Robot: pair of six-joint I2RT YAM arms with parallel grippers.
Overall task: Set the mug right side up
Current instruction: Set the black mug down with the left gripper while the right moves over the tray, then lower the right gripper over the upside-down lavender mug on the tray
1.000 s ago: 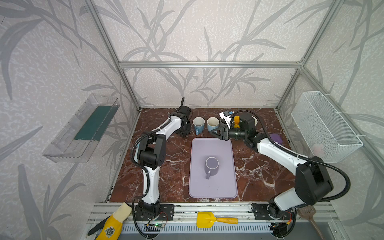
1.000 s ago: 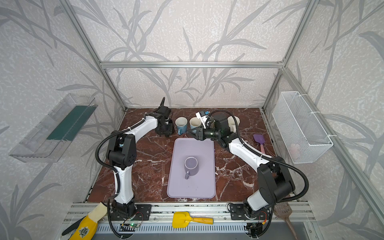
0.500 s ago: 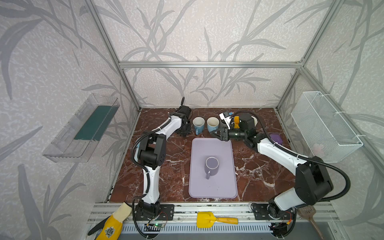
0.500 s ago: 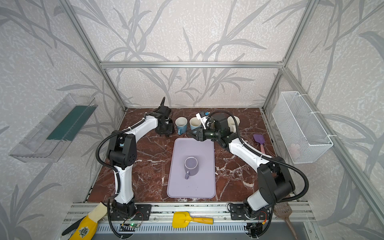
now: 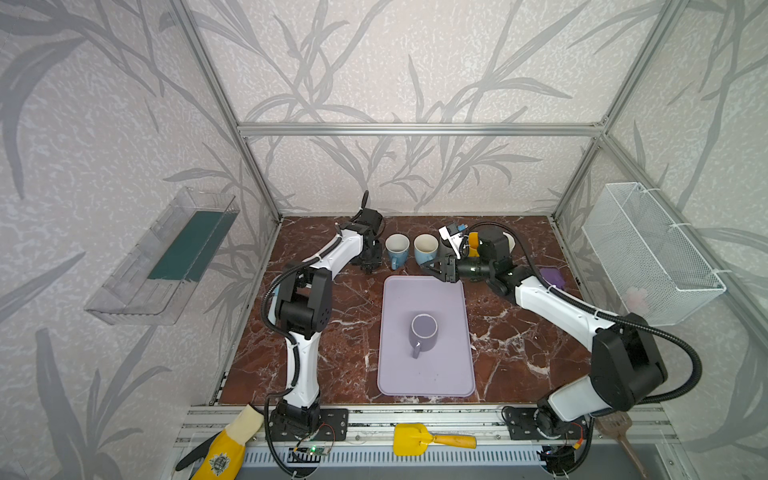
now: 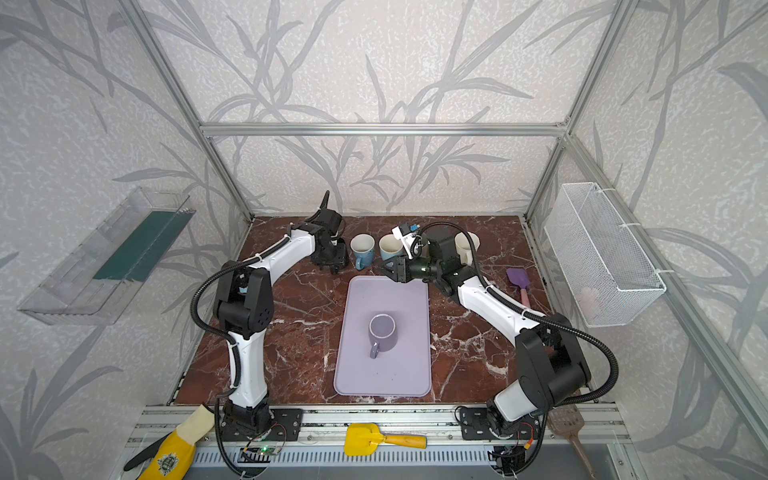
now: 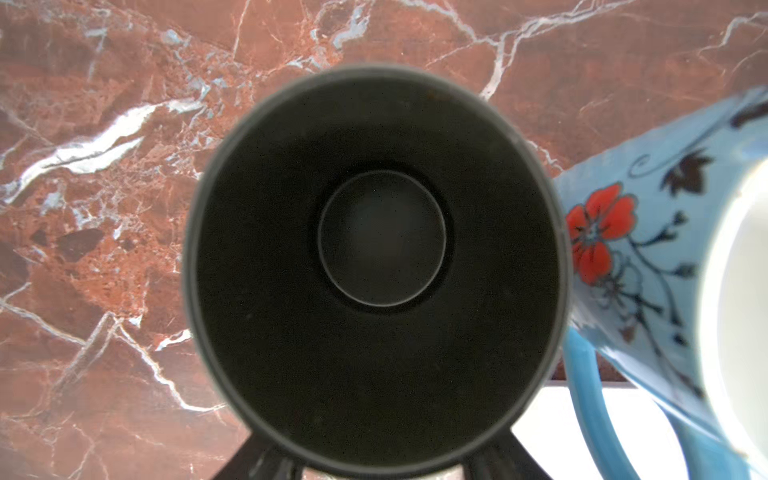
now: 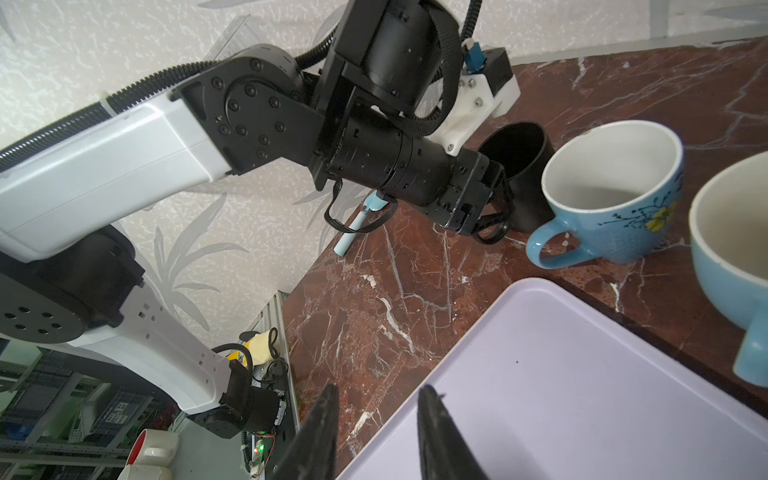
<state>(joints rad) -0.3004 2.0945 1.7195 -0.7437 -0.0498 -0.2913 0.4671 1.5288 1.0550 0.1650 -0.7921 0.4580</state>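
Note:
A black mug (image 7: 380, 266) stands upright on the marble at the back left, and the left wrist view looks straight down into its open mouth. My left gripper (image 7: 380, 465) is open, with one finger (image 7: 257, 461) on each side of the mug's handle. The right wrist view shows the same black mug (image 8: 519, 166) with the left gripper (image 8: 494, 208) at its foot. In both top views the left gripper (image 5: 371, 266) (image 6: 332, 266) covers that mug. My right gripper (image 8: 379, 390) (image 5: 436, 268) hangs narrowly open and empty over the tray's far end.
A lilac tray (image 5: 424, 386) holds a purple mug (image 5: 423, 332); its mouth faces down. Two blue mugs (image 5: 397, 248) (image 5: 426, 248) stand upright beside the black one. A cream mug (image 6: 465, 245) and a purple spatula (image 6: 518, 277) sit at the back right.
My left gripper has opened around the handle of the black mug, which stays standing. My right gripper has dipped slightly.

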